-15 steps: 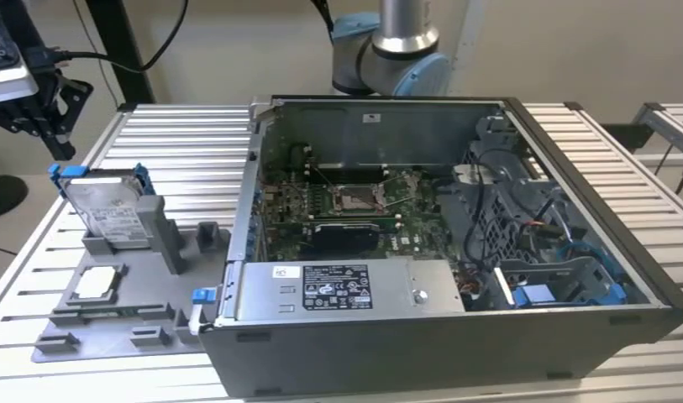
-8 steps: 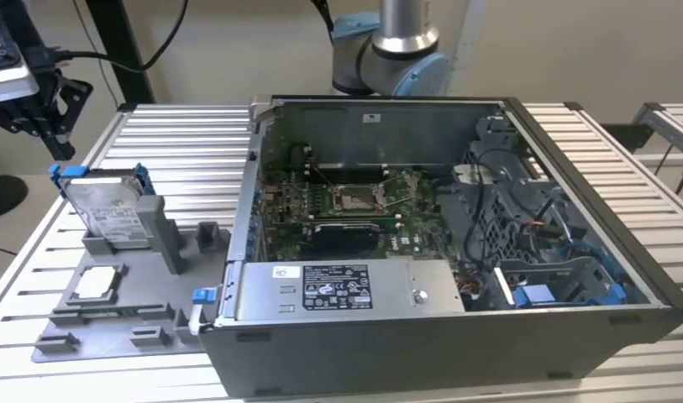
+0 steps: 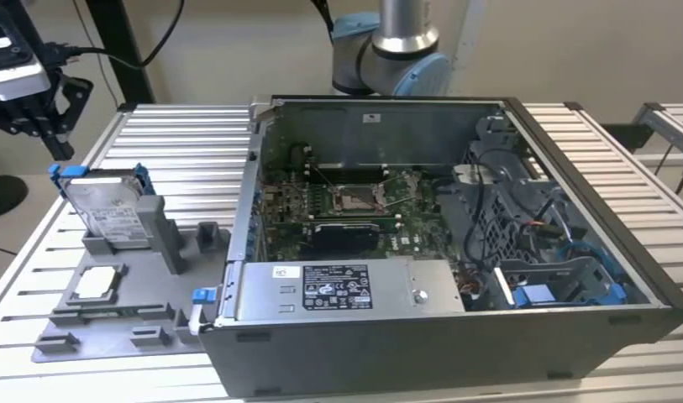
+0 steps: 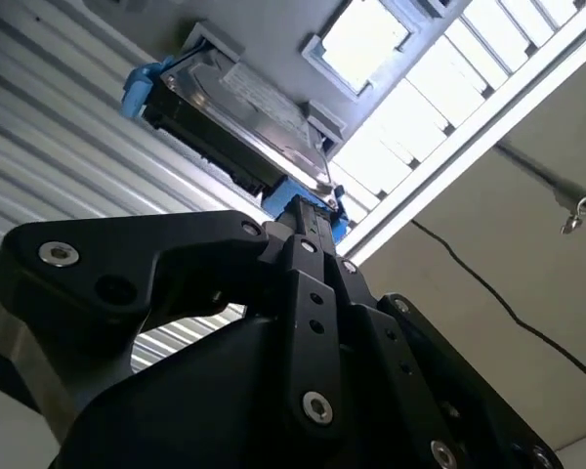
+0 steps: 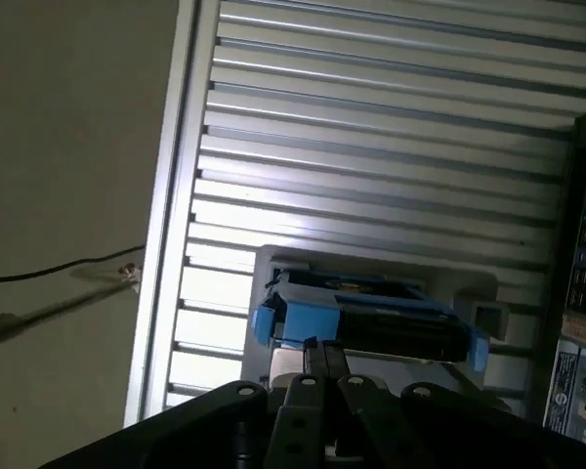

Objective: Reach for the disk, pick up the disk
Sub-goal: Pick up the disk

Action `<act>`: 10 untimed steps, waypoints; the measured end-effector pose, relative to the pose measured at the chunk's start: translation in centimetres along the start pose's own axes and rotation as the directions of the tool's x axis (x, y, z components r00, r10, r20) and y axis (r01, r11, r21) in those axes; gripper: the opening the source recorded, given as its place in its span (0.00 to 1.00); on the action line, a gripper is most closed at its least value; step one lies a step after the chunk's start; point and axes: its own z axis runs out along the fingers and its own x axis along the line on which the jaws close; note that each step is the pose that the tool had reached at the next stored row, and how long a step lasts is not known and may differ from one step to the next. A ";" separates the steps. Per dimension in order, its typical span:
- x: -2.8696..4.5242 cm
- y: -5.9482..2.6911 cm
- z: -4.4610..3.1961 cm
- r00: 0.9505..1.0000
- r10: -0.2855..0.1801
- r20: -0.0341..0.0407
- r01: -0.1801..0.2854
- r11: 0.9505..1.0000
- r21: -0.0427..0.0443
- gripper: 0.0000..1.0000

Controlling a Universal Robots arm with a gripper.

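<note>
1. The disk (image 3: 106, 208), a silver metal hard drive in a blue plastic carrier, stands upright in a grey plastic fixture (image 3: 150, 252) beside an open grey computer case (image 3: 454, 336).
2. The black gripper (image 3: 61, 151) hangs just above the disk's top corner, fingers together and holding nothing.

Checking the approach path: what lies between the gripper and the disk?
Nothing. In the exterior view the gripper hangs close above the disk, at its upper corner, and the short stretch between them is bare.

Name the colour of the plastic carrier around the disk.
Blue carrier, framing the silver disk; best in the second wrist view.
</note>
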 end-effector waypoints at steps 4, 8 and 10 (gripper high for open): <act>0.00 0.00 0.00 0.998 -0.068 -0.003 0.068 0.998 0.000 0.00; 0.00 0.00 0.00 0.991 -0.135 -0.005 0.135 0.991 0.000 0.00; 0.00 0.00 0.00 0.985 -0.170 -0.006 0.170 0.985 0.000 0.00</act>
